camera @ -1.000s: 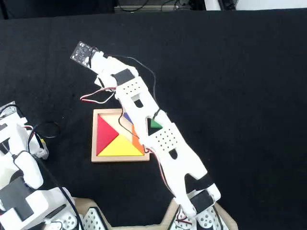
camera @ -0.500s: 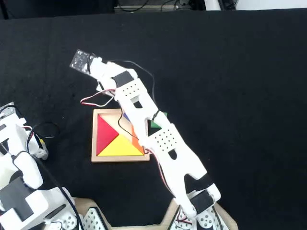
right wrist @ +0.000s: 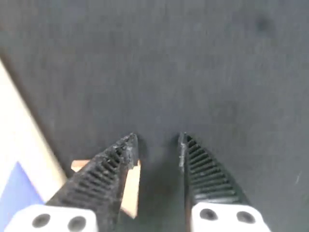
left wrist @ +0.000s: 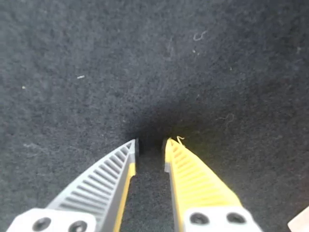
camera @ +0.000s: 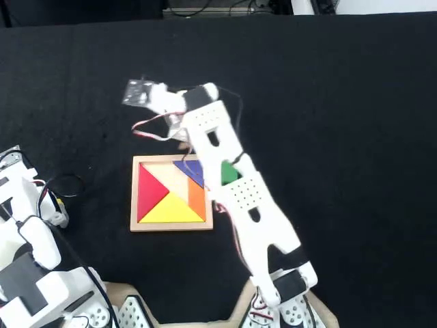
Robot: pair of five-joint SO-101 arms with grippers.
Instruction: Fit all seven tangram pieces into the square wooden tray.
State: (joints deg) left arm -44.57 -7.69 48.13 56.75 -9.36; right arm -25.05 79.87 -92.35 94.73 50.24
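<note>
I have the right gripper (right wrist: 157,139) low over the black cloth (camera: 341,102), just past the far rim of the tray (camera: 171,227). Its jaws are parted with nothing but cloth between them. A small tan piece (right wrist: 131,189) lies on the cloth partly under one finger, beside the rim and outside the tray. I read this as lining up for a pick, and I'd want the piece centred between the fingers before closing.

In the tray sit the red triangle (camera: 150,188), the yellow triangle (camera: 172,212), the blue piece (camera: 192,169) and the orange piece (camera: 197,198), packed against the near and side walls. That leaves the pale middle open for what is left. The green piece (camera: 229,173) seems to lie just outside the right wall (the arm crosses above it, so I can't be sure).

The left gripper (left wrist: 150,144) is parked over bare cloth well away from the tray, out of the other arm's way. Its tips are slightly apart and it holds nothing.
</note>
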